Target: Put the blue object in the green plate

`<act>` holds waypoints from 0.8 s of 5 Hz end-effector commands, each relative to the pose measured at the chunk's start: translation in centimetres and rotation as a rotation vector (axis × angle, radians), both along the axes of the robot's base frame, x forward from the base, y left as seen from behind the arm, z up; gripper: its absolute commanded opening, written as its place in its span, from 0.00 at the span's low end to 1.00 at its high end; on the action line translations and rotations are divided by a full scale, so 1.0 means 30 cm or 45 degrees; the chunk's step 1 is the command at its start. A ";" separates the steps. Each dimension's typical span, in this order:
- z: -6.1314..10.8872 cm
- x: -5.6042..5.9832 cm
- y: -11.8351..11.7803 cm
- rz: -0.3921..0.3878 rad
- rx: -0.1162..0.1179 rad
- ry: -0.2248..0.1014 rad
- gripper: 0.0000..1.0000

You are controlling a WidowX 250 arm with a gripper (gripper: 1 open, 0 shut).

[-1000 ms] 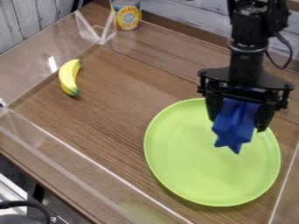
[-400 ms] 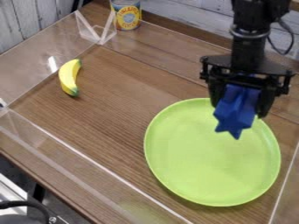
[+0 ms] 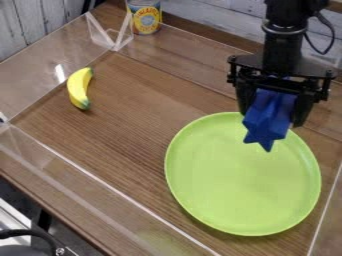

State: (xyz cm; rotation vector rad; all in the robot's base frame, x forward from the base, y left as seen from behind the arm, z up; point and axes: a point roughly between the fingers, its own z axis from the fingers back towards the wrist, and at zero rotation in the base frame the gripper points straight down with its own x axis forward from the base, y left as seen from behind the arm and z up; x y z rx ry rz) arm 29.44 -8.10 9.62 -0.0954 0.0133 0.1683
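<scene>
The black robot arm (image 3: 282, 40) comes in from the top right of the view and hangs nearly straight down, its slim upper column widening into a broad, dark gripper body that spreads sideways above the far part of the large, round, flat lime-green plate (image 3: 243, 185). The black gripper (image 3: 269, 112) points downward, with its fingers (image 3: 245, 98) reaching to the royal-blue elongated block (image 3: 270, 121). The fingers look closed around the upper part of the block, though the dark parts run together and the exact contact is hard to make out. The block sits directly below and between the fingers, tilted, its lower end pointing down over the plate's far edge; whether that end touches the plate cannot be told. Most of the plate spreads out from beneath the fingers toward the near side of the brown wooden counter (image 3: 114, 135). Well apart from the fingers, toward the left of the view, a curved yellow banana (image 3: 80, 88) lies on the counter. Farther back than the fingers, also to the left, stands a can with a yellow-and-white label (image 3: 144, 17).
</scene>
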 end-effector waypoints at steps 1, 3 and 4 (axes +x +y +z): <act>0.053 0.023 0.008 0.014 -0.006 -0.080 1.00; 0.030 0.015 0.001 0.022 0.002 -0.087 1.00; 0.020 0.012 -0.003 0.025 0.005 -0.089 1.00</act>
